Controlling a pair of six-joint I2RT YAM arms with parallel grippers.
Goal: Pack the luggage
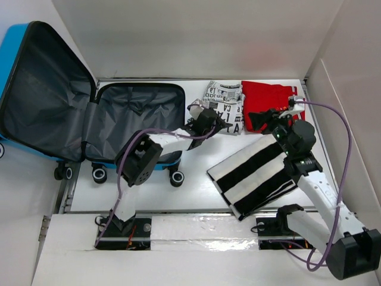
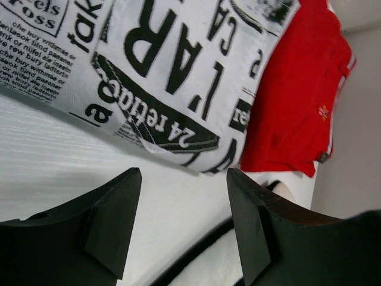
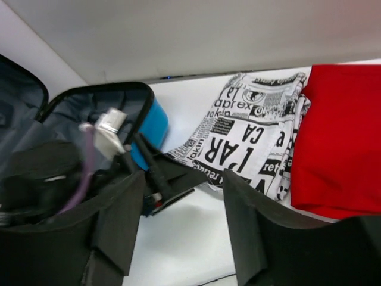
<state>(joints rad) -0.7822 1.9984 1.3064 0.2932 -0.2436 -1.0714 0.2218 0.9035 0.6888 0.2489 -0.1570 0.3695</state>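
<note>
The blue luggage [image 1: 140,107] lies open at the left, its dark grey lining showing and its lid [image 1: 41,89] leaning back; its blue shell shows in the right wrist view [image 3: 153,122]. A newspaper-print garment [image 1: 225,101] [image 2: 178,71] [image 3: 250,131] and a red garment [image 1: 271,95] [image 2: 297,101] [image 3: 339,143] lie folded at the back. A black-and-white striped garment [image 1: 256,176] lies in front of them. My left gripper [image 1: 217,123] [image 2: 183,179] is open and empty, just short of the print garment's near corner. My right gripper [image 1: 262,119] [image 3: 184,179] is open and empty beside the red garment.
White walls [image 1: 333,77] close in the back and right of the table. The suitcase's black wheels [image 1: 176,177] stand along its near side. My left gripper's fingers [image 3: 172,176] show in the right wrist view, close to my right gripper. A taped rail [image 1: 202,221] runs along the near edge.
</note>
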